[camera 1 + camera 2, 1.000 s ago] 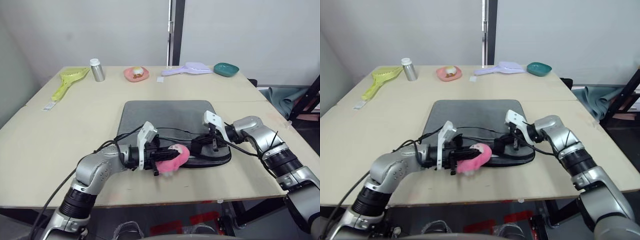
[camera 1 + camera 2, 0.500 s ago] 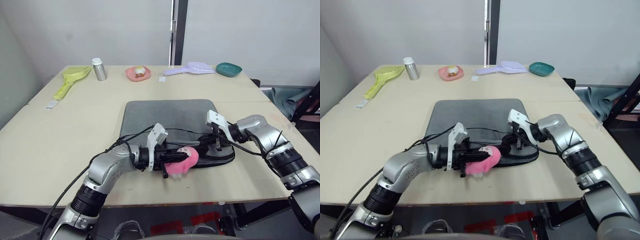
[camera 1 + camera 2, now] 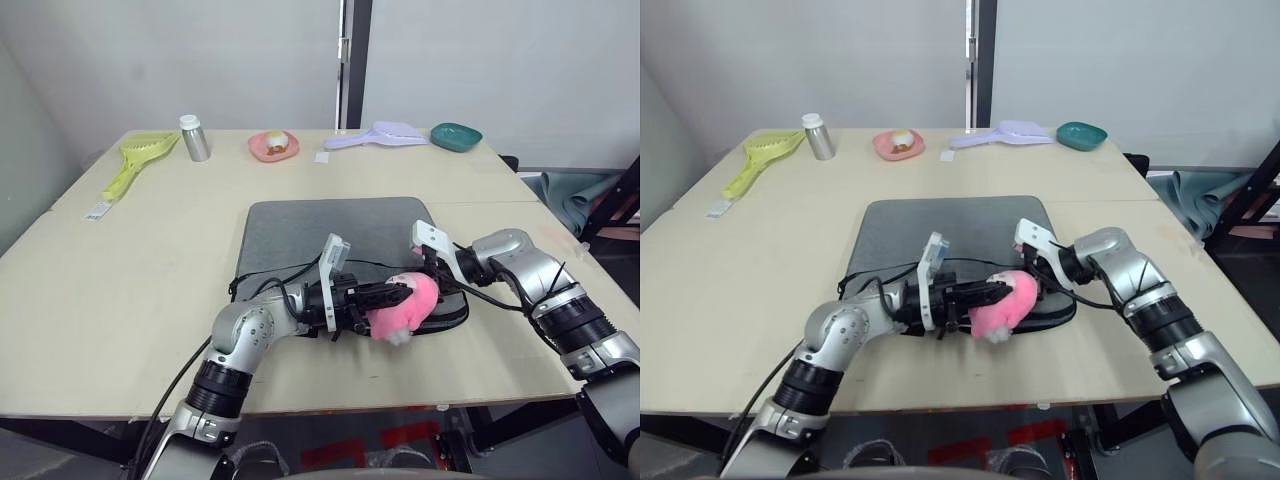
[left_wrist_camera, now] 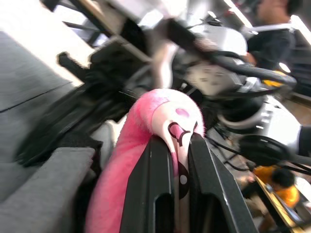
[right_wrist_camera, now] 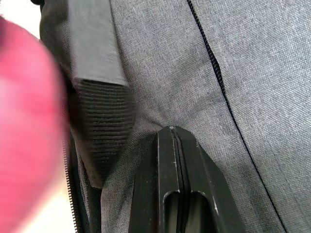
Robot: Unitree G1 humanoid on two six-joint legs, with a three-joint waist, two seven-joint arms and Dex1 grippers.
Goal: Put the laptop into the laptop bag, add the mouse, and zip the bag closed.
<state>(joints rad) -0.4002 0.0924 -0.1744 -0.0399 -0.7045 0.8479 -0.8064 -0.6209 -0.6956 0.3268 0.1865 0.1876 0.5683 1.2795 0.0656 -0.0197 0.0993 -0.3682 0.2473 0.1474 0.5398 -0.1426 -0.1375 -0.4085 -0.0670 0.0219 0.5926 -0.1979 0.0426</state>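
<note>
Currently your left gripper [image 4: 171, 160] pinches the pink plush toy [image 3: 405, 309] at the near edge of the laptop bag [image 3: 340, 232], dark grey fabric, zip open. Right gripper [image 5: 174, 138] is pressed together on bag fabric. Bag lies flat mid-table [image 3: 120, 270], beige top, grey wall [image 3: 180, 60] behind.

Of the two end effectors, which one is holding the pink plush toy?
The left end effector: its fingers clamp the pink plush toy. The right end effector pinches the laptop bag fabric instead.
</note>
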